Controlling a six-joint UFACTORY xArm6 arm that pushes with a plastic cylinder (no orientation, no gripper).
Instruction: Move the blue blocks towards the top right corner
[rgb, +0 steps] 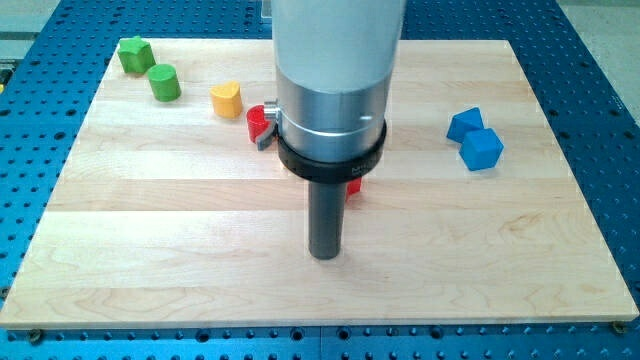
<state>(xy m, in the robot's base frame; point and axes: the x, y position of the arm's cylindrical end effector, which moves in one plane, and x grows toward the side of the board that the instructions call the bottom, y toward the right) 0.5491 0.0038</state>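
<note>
Two blue blocks sit touching at the view's right: a blue block (465, 124) and a blue cube (482, 149) just below and right of it. My tip (325, 254) rests on the wooden board (150, 220) at the centre bottom, well to the left of and below both blue blocks. The arm's grey body hides the board's top centre.
Two green blocks (134, 53) (164, 82) lie at the top left. A yellow block (227, 98) is right of them. A red block (259, 123) peeks out left of the arm, and another red piece (354, 186) shows just under the arm's black ring.
</note>
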